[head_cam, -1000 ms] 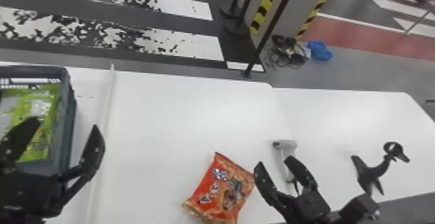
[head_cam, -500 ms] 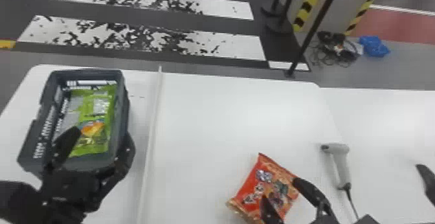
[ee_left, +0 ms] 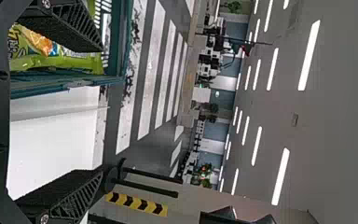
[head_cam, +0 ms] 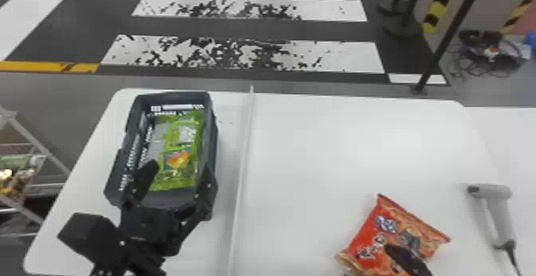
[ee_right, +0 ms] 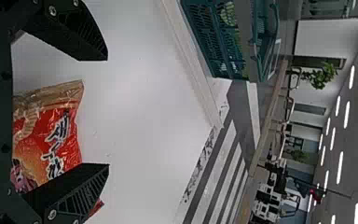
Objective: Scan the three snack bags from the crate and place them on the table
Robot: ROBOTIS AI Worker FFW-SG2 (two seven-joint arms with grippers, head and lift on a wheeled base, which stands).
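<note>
In the head view, the crate holds green snack bags. My left gripper is open over the crate's near end, one finger above it and one by its right wall. The left wrist view has this gripper with a green bag beyond one finger. A red snack bag lies on the table, partly covered by a dark finger of my right gripper. In the right wrist view that gripper stands open, the red bag between and behind its fingers.
A grey scanner with a cable lies on the white table right of the red bag. A raised strip runs between crate and bag. Shelving stands at the far left.
The head view has swung left, bringing the whole crate into sight. My left gripper now stands over the crate's near end, where earlier it was nearer the crate's right side. The red bag stays on the table.
</note>
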